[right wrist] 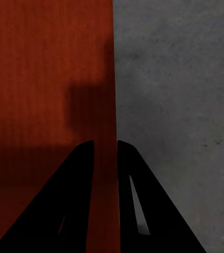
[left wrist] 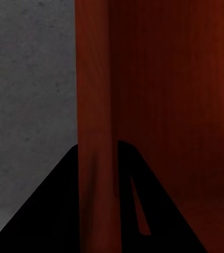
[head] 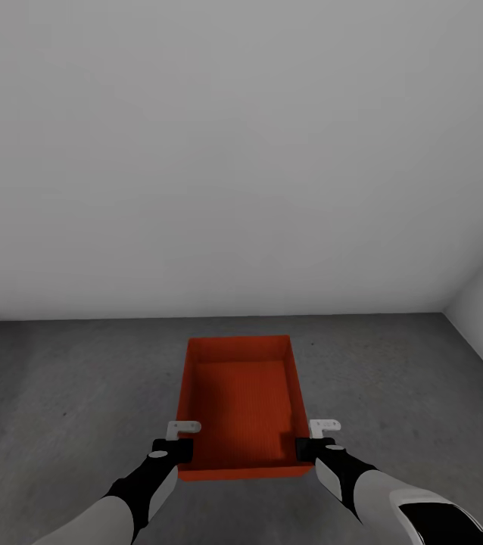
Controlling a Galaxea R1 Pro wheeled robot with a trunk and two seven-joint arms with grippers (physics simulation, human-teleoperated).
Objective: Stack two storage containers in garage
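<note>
Concrete floor (head: 60, 393) spreads grey beneath one storage container (head: 243, 401), which hangs or sits low at six o'clock in the head view, square to the white wall (head: 241, 151) at twelve. The left gripper (head: 175, 451) is clenched on the bin's left side wall near the close corner, at seven o'clock; in its wrist view the orange wall (left wrist: 96, 105) runs between the dark fingers. The right gripper (head: 311, 448) pinches the opposite wall at five o'clock. Whether the base already touches the floor cannot be told. Lowering evenly, both arms together, should keep the bin level; releasing only once it rests flat would leave a steady base for stacking.
</note>
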